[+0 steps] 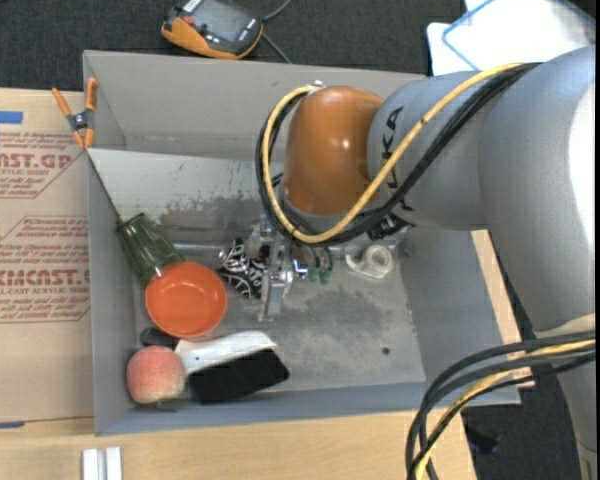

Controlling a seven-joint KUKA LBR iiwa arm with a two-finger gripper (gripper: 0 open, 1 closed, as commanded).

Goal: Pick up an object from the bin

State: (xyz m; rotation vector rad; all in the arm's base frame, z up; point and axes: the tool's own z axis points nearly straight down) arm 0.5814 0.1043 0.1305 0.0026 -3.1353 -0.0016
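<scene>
**hand low in mid-bin, beside a black-and-white patterned thing**

the arm (500, 138) comes in from the right and bends down over the grey metal bin (310, 400). its rounded orange cover (325, 153) hangs above the back half of the bin, with yellow and black cables (268, 153) looped round it. under that cover the hand (272, 296) points down toward the bin floor, about the middle of the bin. whether it is released or clenched i cannot tell from where i stand, since the cover and the wrist parts crowd it.

the nearest thing to it is a small black-and-white patterned thing (240, 264), lying just to its left. i cannot tell whether the two touch, and what sort of thing it is i cannot say.

left of that again sits an orange bowl (185, 303), upright with its mouth up. a dark green glass (143, 246) lies tilted behind the bowl, near the left wall, its lower end at the bowl's rim. in the front left corner rests a peach (152, 376), pink and yellow. just beside it is a brush (230, 363) with a white handle and black bristles, lying along the front wall.

on the other side of the hand, to the right and under the arm, a pale clear ring (372, 260) lies flat on the floor.
</scene>
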